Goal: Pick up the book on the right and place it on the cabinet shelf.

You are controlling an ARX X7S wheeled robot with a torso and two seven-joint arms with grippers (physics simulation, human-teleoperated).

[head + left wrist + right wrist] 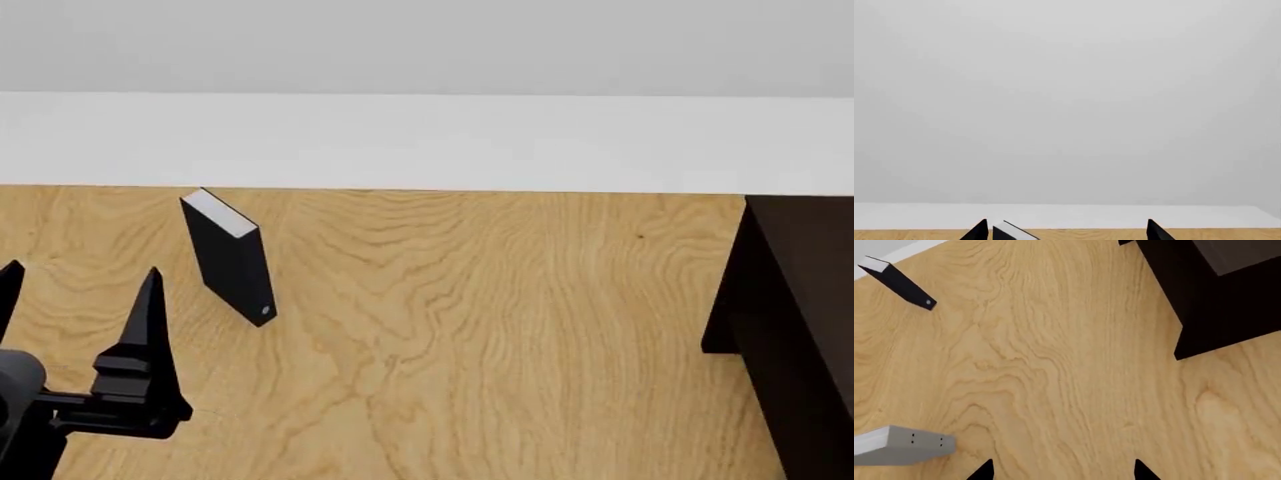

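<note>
Nothing done yet: grey book [904, 445] lying on the wooden floor [1067, 370], well apart from the dark cabinet [1214, 295], ungrasped; right gripper [1062, 471] fingers wide, empty, just beside book; left gripper [83, 330] wide, empty; grasp, carry, shelving all left.

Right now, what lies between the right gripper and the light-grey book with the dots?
Nothing. In the right wrist view, only bare wooden floor separates the right gripper from the grey book. The black book and dark cabinet lie elsewhere.

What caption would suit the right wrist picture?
Open right gripper above a wooden floor, grey book, black book and dark cabinet nearby.
</note>
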